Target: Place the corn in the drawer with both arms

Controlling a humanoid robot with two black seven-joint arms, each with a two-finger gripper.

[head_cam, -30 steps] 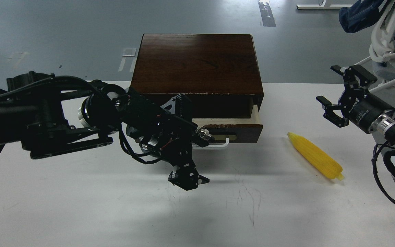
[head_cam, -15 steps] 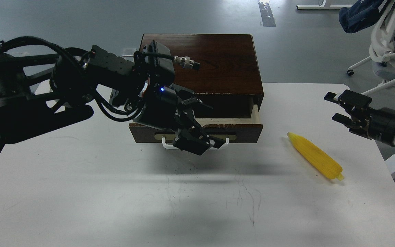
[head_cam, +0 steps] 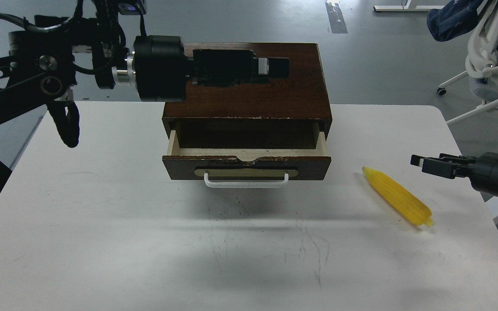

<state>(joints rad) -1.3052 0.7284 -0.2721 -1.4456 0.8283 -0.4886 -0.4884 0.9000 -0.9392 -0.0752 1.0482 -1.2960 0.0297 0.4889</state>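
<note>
Yellow corn [head_cam: 398, 197] untouched near right gripper [head_cam: 422, 164]; left gripper [head_cam: 275, 68] empty; both apertures unclear

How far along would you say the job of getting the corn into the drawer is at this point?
Partly done. The drawer is pulled open, its pale inside showing and empty. The corn lies on the table right of the box, untouched. The right gripper hovers near the corn, holding nothing; the left gripper is up over the box top. Grasping the corn and placing it inside remain.
</note>
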